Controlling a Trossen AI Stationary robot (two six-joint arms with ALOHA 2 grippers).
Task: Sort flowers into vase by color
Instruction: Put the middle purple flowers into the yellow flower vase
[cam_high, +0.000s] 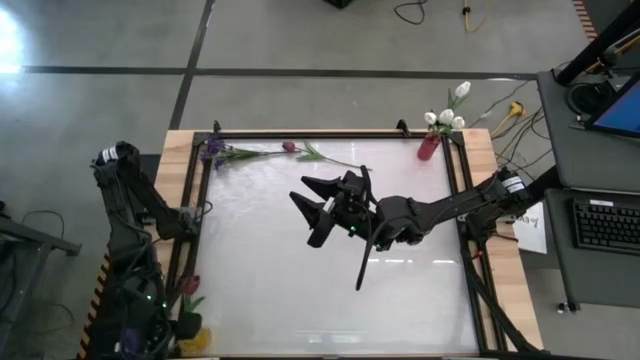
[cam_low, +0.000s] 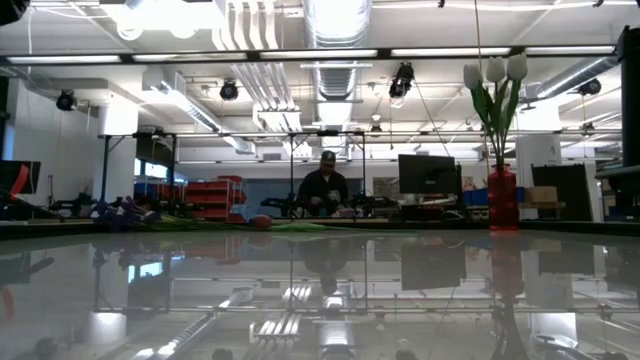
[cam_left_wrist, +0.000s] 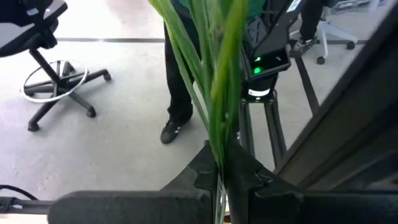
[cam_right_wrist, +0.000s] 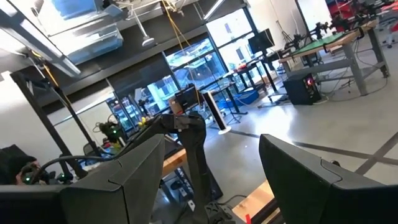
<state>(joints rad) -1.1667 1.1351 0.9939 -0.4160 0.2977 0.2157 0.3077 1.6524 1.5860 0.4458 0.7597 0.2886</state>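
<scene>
The right gripper (cam_high: 318, 207) is hovering mid-frame, jaws wide; it should be descending squarely over the purple flower (cam_high: 215, 152) upper left. The left gripper (cam_left_wrist: 222, 177) is pinching green stems (cam_left_wrist: 219, 93).

Your right arm reaches in from the table's right edge to the middle of the table, and its right gripper (cam_high: 313, 208) hangs there above the surface with its two fingers (cam_right_wrist: 130, 171) spread wide apart and nothing between them. Your left arm is folded back at the table's near-left corner, its left gripper (cam_left_wrist: 222, 177) down by that edge. Its jaws are closed on the green flower stems (cam_left_wrist: 219, 74), which rise straight up from between them.
</scene>
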